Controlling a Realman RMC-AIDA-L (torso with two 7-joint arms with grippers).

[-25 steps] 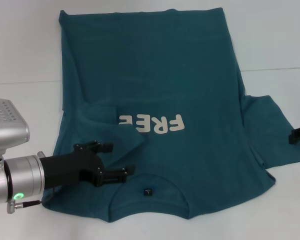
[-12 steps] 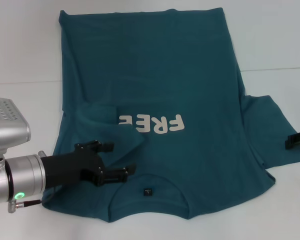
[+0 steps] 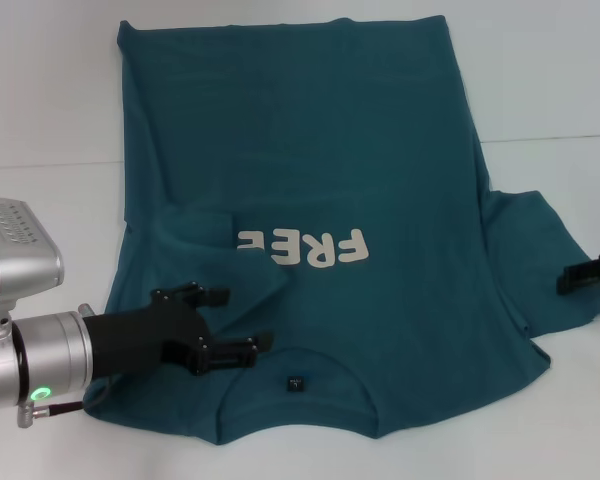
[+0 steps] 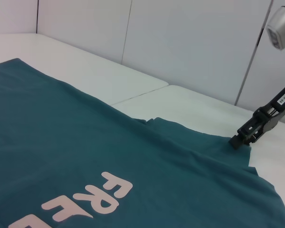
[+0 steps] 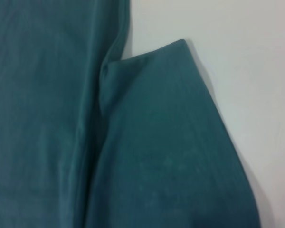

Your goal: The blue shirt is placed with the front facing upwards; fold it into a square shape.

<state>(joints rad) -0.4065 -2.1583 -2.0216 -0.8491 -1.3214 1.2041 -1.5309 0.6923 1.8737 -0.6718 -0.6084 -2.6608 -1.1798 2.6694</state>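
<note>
A white table [image 3: 50, 90] stands before pale panelled walls [image 4: 190, 42].

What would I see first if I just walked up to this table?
The big blue shirt spread across the white table, with white letters on its chest. The left gripper sits open over the folded near-left side by the collar, and the right gripper is at the sleeve on the right.

Under my arms is a white table [image 3: 50, 100], with a thin seam running across the frame a third of the way down. Directly on it lies the blue shirt [image 3: 310, 160], spread flat and front up, filling the middle of the frame; one sleeve lies out toward the right edge.
</note>
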